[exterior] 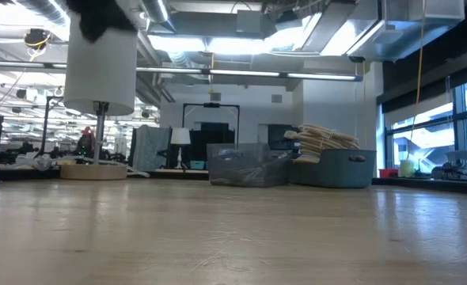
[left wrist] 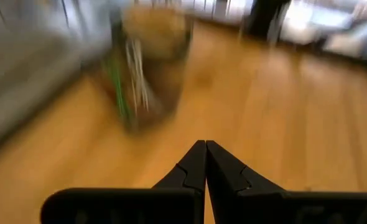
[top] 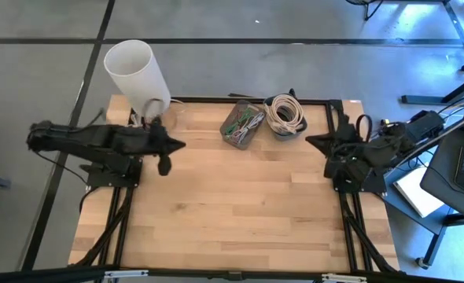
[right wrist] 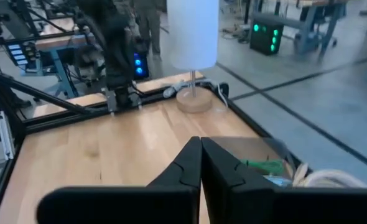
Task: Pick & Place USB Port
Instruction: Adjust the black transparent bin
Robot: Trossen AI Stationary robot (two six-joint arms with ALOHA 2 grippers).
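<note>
No USB port shows on its own; it may be hidden among the green and mixed cables in the clear bin (top: 242, 123) at the table's far edge. My left gripper (top: 181, 145) hangs shut and empty above the table's far left, pointing toward the bin, which is blurred in the left wrist view (left wrist: 146, 62), where the fingertips (left wrist: 205, 146) meet. My right gripper (top: 309, 141) hangs shut and empty at the far right, pointing toward the table's left; its fingertips (right wrist: 201, 142) meet, with the bin (right wrist: 264, 165) just beyond them.
A grey basket (top: 285, 115) of coiled white cords stands to the right of the bin. A lamp with a white shade (top: 138, 72) stands on its wooden foot (right wrist: 193, 99) at the far left corner. Bare wooden tabletop (top: 240, 204) fills the middle and near side.
</note>
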